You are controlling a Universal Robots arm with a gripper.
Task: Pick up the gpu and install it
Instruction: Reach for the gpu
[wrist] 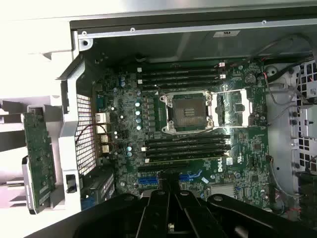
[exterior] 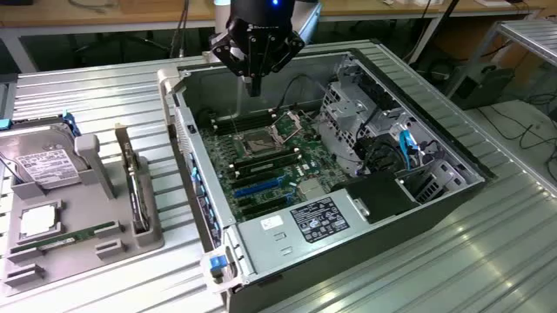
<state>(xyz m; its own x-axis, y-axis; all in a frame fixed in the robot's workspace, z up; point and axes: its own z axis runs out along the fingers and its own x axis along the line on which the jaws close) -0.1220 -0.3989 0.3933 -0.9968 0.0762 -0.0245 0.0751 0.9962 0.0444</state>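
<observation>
The claw (wrist: 168,210), shut and holding nothing, hangs over the case (exterior: 261,251), and the gpu (exterior: 132,186) stands in a tray (exterior: 65,261) just beside the case, so a shut claw could bump the case wall or knock the gpu over.

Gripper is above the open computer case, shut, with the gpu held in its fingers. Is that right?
Not quite. The gripper is above the open computer case and shut, but it holds nothing. The exterior view shows the gpu standing on edge in the gray holder on that view's left, outside the case.
</observation>
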